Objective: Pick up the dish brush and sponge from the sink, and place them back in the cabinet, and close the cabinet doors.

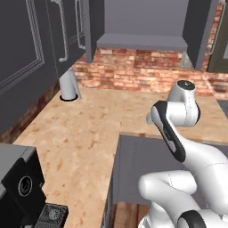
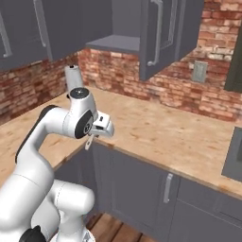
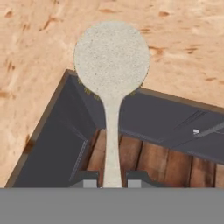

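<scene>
We grip the dish brush [image 3: 112, 65] by its thin handle end, jaws clamped on it, round head ahead; it looks light, stiff and easily tipped

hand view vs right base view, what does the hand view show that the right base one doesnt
Hand view: the dish brush seen full length, round head up and thin handle clamped between the fingers, above the corner of the counter, with the wooden floor below.

Right base view: the arm's gripper in front of the counter edge, the open cabinet above with one of the cabinet doors swung out, the brick wall, and a pale canister.

Both: the beige counter, the grey base cabinets, the shut gripper.
</scene>
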Robot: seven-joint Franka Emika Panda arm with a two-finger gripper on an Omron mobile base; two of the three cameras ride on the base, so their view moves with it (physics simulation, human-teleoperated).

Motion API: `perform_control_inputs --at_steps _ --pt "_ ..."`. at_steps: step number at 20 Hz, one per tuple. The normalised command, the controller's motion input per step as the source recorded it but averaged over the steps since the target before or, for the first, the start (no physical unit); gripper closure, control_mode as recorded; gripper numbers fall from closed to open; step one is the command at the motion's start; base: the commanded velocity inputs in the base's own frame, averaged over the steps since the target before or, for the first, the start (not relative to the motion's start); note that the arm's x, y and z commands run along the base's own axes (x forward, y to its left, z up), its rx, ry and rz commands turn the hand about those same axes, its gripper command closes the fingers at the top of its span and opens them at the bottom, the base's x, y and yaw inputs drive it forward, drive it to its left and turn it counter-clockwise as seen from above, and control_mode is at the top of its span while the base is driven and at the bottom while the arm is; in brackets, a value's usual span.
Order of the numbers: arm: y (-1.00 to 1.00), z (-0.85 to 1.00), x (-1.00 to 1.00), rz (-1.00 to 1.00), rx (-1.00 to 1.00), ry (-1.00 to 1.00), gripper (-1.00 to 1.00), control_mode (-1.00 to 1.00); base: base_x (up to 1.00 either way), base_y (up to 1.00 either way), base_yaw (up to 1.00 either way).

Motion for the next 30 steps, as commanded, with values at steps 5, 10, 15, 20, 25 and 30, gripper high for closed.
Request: perform_control_inputs --at_steps 5,10,15,20,25,30 --pt "0.00 0.00 0.00 0.00 0.00 0.00 1.00 1.00 0.53 -0.21 0.06" --pt "0.00 0.00 0.00 0.00 0.00 0.00 1.00 1.00 0.61 -0.25 0.02" --pt "0.00 0.00 0.00 0.00 0.00 0.00 1.00 1.00 0.52 -0.06 0.03" --pt "0.00 0.00 0.00 0.00 0.00 0.00 1.00 1.00 0.22 0.10 0.01" --pt "0.00 0.00 0.00 0.00 0.00 0.00 1.00 1.00 0.22 0.29 0.02" --pt "0.00 0.00 0.00 0.00 0.00 0.00 1.00 1.00 0.19 0.23 0.09"
